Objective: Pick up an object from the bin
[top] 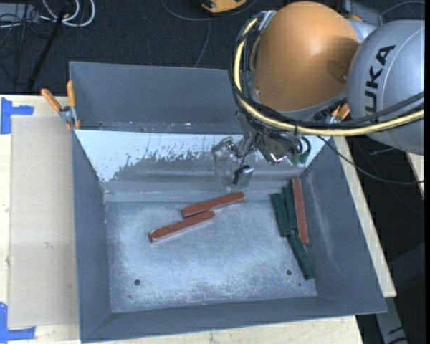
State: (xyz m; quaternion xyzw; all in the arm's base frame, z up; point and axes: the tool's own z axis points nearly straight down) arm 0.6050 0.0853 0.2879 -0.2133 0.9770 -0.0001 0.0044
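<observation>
The tool (238, 172) hung low at the back of the bin (201, 292), close to the back wall (158, 156) and under the arm's orange cover (301, 52). Whether it was open or shut could not be told. Nearest it was the upper brown stick (213, 204), flat on the floor with its right end just in front of the tool. The lower brown stick (180, 227) lay alongside, to the left. By the right wall lay green sticks (281, 213) and a third brown stick (300, 210).
</observation>
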